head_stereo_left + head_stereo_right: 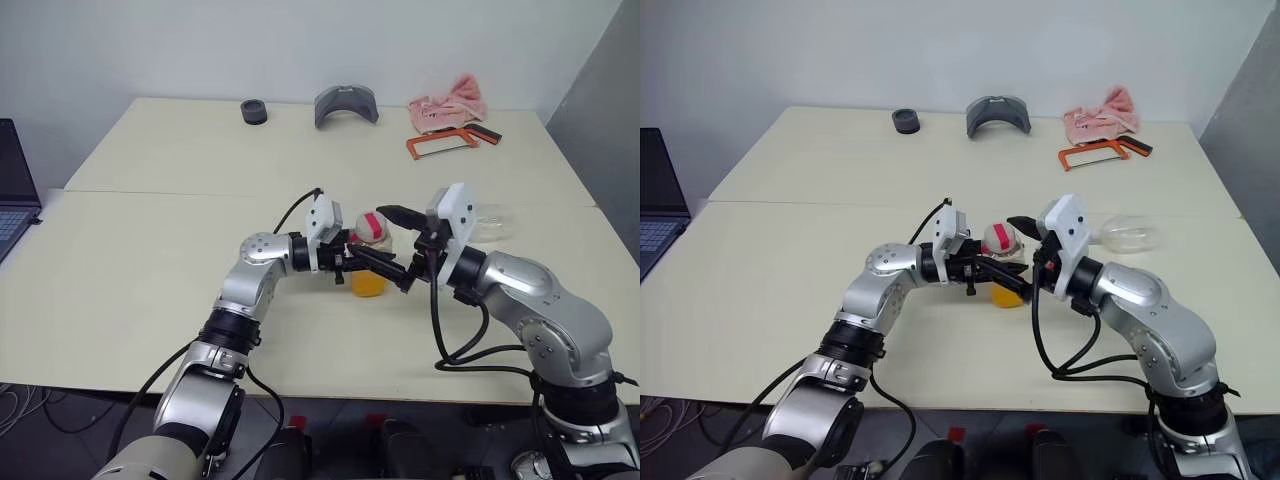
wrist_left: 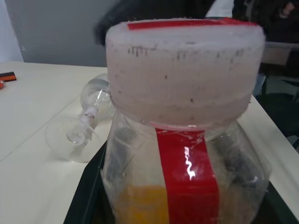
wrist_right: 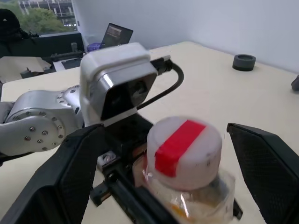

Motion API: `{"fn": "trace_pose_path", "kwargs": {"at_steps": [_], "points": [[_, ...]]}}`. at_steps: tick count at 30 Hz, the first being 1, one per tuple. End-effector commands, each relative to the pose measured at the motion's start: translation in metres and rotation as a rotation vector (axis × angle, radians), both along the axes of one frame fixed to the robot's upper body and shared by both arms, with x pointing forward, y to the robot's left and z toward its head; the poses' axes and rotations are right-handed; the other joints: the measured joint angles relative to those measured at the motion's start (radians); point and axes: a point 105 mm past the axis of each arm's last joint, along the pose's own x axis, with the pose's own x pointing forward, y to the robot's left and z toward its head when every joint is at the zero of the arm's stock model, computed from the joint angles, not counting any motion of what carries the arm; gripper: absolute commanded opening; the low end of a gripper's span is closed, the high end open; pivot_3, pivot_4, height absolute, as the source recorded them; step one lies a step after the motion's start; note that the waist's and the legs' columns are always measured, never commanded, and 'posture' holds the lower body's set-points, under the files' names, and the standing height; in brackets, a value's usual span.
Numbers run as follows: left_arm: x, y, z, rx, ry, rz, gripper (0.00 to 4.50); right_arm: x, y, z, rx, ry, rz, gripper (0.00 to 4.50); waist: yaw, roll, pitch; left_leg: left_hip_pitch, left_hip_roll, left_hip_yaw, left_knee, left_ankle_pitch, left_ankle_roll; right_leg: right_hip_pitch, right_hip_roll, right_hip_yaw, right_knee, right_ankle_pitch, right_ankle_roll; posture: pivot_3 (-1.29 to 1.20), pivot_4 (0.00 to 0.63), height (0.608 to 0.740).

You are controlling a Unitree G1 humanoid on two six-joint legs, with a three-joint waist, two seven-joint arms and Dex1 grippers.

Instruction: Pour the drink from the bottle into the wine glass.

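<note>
bottle (image 1: 369, 250): light, slick plastic, capped; left gripper (image 1: 375, 266) fingers clamp its body. right gripper (image 3: 163, 177) fingers wide astride cap (image 3: 183, 149). wine glass (image 1: 488, 222) beyond bottle, toppled, fragile.

Silver metal arms with rounded, screw-studded joint housings; black bands between segments. Black cables loop along both. White boxy wrist camera housings. Left gripper (image 1: 385, 268), right gripper (image 1: 405, 240): black textured fingers.

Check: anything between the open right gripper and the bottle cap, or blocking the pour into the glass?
Nothing sits between the right gripper and the cap; its fingers flank it. The left gripper grips the bottle. For pouring: the cap is on, and the wine glass lies on its side on the table.
</note>
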Motion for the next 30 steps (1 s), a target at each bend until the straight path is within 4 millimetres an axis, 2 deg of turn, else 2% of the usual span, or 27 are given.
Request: {"fn": "trace_pose_path", "kwargs": {"at_steps": [1, 4, 6, 7, 12, 13, 17, 20, 24, 26, 28, 30], "points": [[-0.003, -0.004, 0.014, -0.012, -0.072, -0.030, 1.77, 0.001, 0.004, 0.011, 0.023, -0.048, 0.004, 4.50, 0.001, 0.000, 0.000, 0.000, 0.000, 0.000, 0.000, 0.000, 0.000, 0.000, 0.000, 0.000, 0.000, 0.000, 0.000, 0.00, 0.150, 0.740], [-0.002, -0.002, 0.014, -0.009, -0.076, -0.031, 1.77, 0.005, 0.003, 0.009, 0.025, -0.038, -0.004, 4.50, 0.001, 0.000, 0.000, 0.000, 0.000, -0.001, 0.000, 0.000, 0.000, 0.000, -0.001, 0.000, 0.000, 0.000, 0.000, 0.00, 0.150, 0.740], [-0.002, -0.001, 0.014, -0.009, -0.079, -0.033, 1.77, 0.007, 0.002, 0.007, 0.018, -0.033, -0.007, 4.12, 0.001, 0.000, 0.000, 0.000, 0.000, -0.001, 0.000, 0.000, 0.000, 0.000, -0.001, 0.000, 0.000, 0.000, 0.000, 0.00, 0.150, 0.740], [-0.003, -0.001, 0.015, -0.008, -0.080, -0.035, 1.77, 0.007, 0.001, 0.007, 0.017, -0.030, -0.009, 3.88, 0.001, 0.000, 0.000, 0.000, 0.000, -0.001, 0.000, 0.000, 0.000, 0.000, -0.001, 0.000, 0.000, 0.000, 0.000, 0.00, 0.150, 0.740], [-0.004, -0.001, 0.016, -0.001, -0.081, -0.058, 1.77, 0.006, 0.002, 0.007, 0.012, -0.043, 0.029, 2.07, 0.000, 0.000, 0.000, 0.000, 0.000, -0.001, 0.000, 0.000, 0.000, 0.000, -0.001, 0.000, 0.001, 0.000, 0.000, 0.00, 0.150, 0.740], [-0.005, -0.001, 0.016, 0.003, -0.081, -0.066, 1.77, 0.004, 0.004, 0.009, 0.005, -0.062, 0.061, 1.95, 0.000, 0.000, 0.000, 0.000, 0.000, -0.001, 0.000, 0.000, 0.000, 0.000, -0.001, 0.000, 0.001, 0.000, 0.000, 0.00, 0.150, 0.740], [-0.004, 0.000, 0.018, 0.015, -0.087, -0.084, 1.76, -0.013, 0.013, 0.010, -0.118, -0.122, 0.306, 1.96, 0.000, 0.000, 0.000, 0.000, -0.001, -0.001, 0.001, 0.000, 0.001, 0.000, -0.001, 0.000, 0.001, 0.000, 0.000, 0.00, 0.150, 0.740], [-0.004, 0.000, 0.020, 0.029, -0.097, -0.110, 1.75, -0.014, 0.010, 0.012, -0.208, -0.120, 0.430, 1.96, 0.000, 0.000, 0.000, 0.000, -0.002, 0.000, 0.001, -0.001, 0.002, 0.000, 0.000, 0.000, 0.001, 0.000, 0.000, 0.00, 0.150, 0.740], [-0.003, 0.000, 0.022, 0.033, -0.105, -0.116, 1.74, -0.012, 0.006, 0.011, -0.246, -0.059, 0.495, 1.96, -0.001, 0.000, 0.000, 0.000, -0.001, -0.001, 0.000, 0.000, 0.002, 0.000, 0.000, -0.001, 0.001, 0.000, 0.000, 0.00, 0.150, 0.740], [-0.002, 0.000, 0.022, 0.028, -0.104, -0.110, 1.74, -0.001, 0.000, 0.012, -0.213, -0.074, 0.388, 1.96, 0.000, 0.000, 0.000, 0.000, -0.001, -0.001, 0.000, 0.000, 0.001, 0.000, -0.001, -0.001, 0.001, 0.000, 0.000, 0.00, 0.150, 0.740], [-0.003, 0.000, 0.021, 0.027, -0.104, -0.109, 1.74, 0.009, -0.005, 0.017, -0.161, -0.122, 0.281, 2.68, 0.000, 0.000, 0.000, 0.000, 0.000, -0.001, 0.001, 0.000, 0.001, 0.000, -0.001, -0.001, 0.001, 0.000, 0.000, 0.00, 0.150, 0.740], [-0.003, 0.001, 0.021, 0.027, -0.101, -0.105, 1.74, 0.007, -0.010, 0.022, -0.101, -0.130, 0.232, 3.16, 0.000, 0.000, 0.000, 0.000, 0.000, -0.002, 0.001, 0.000, 0.001, -0.001, -0.002, -0.001, 0.002, 0.000, 0.000, 0.00, 0.150, 0.740]]}}
